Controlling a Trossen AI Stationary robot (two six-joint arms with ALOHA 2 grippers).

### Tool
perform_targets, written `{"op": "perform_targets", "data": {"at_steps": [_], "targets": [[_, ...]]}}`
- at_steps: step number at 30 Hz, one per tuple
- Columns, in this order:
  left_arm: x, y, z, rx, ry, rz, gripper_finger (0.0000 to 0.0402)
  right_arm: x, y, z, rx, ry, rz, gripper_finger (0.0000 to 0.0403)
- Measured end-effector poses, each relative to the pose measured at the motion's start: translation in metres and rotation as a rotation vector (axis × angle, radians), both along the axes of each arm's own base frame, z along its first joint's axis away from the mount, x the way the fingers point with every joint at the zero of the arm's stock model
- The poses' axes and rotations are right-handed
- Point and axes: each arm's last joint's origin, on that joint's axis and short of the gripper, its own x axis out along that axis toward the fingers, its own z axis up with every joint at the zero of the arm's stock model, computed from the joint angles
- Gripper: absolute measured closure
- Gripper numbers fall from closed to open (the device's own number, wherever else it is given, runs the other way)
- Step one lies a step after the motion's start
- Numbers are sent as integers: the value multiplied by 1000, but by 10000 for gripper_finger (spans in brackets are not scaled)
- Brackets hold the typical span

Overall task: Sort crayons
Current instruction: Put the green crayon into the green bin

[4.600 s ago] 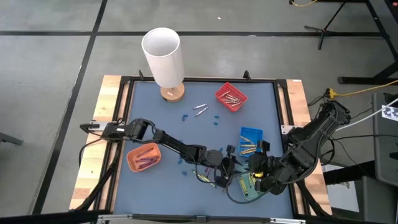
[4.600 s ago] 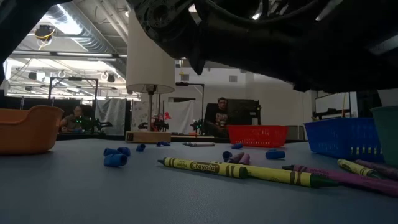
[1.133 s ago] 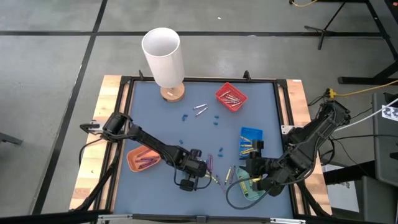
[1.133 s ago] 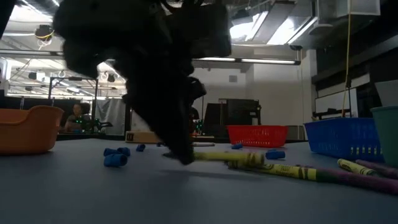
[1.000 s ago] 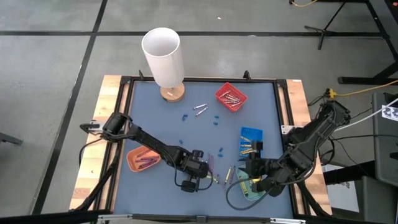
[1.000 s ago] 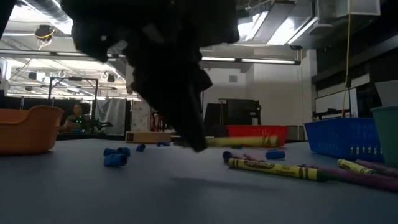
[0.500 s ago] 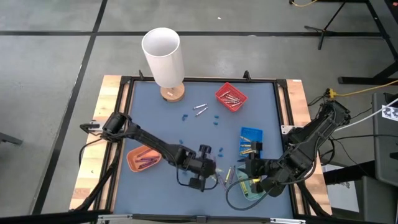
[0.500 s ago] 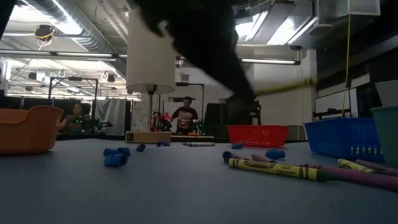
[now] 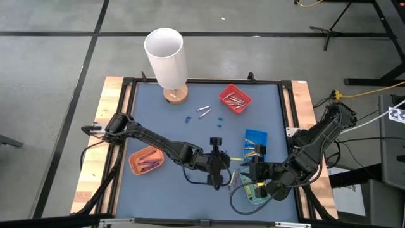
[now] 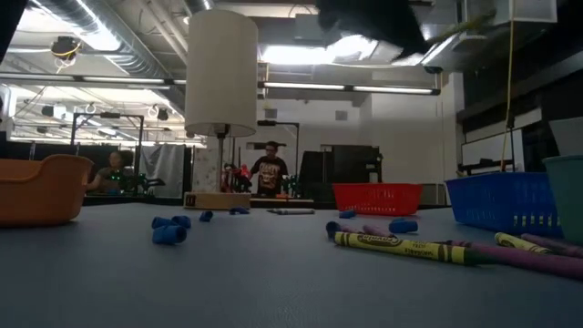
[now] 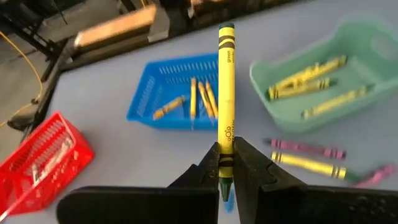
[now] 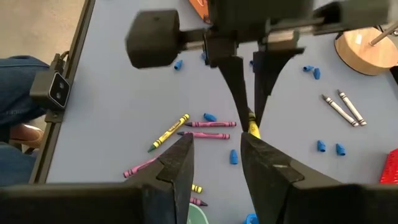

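My left gripper [image 9: 223,159] hangs above the table's near middle, shut on a yellow crayon [image 11: 226,87]. Below it loose crayons lie flat: a yellow one [image 10: 401,246], purple ones [image 12: 208,124] and a yellow-green one [image 12: 169,132]. Two silver crayons [image 9: 203,110] lie farther back. My right gripper [image 12: 214,162] stands open at the near right by the green tray [image 9: 258,191], holding nothing. My left gripper pinches the yellow crayon near its one end [image 11: 224,149] between its two fingers. The crayon runs on past the fingertips, at a steep angle to the fingers, toward the table's right. It is lifted clear of the table, its free end [image 10: 465,27] tilted up.
A tall white lamp [image 9: 166,57] stands at the back. A red basket [image 9: 235,99], a blue basket [image 9: 255,142] and an orange tray [image 9: 145,159] hold crayons. Small blue bits [image 9: 217,123] lie scattered. People [image 10: 271,173] stand in the room beyond.
My left gripper has risen from the table and gone toward the right edge, now shut. The yellow crayon has come up with it, lifted clear from among the loose crayons, and now tilts upward.
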Motion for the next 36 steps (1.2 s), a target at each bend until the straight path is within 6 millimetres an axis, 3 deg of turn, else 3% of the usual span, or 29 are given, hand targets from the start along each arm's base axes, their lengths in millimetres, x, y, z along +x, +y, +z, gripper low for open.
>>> {"op": "perform_targets", "data": {"at_steps": [25, 36], "targets": [[2, -2, 7, -13, -27, -2, 390, -2, -7, -3, -233, 72, 148, 272], [2, -2, 8, -13, -29, -2, 390, 14, -15, -19, -291, 160, 118, 272]]}}
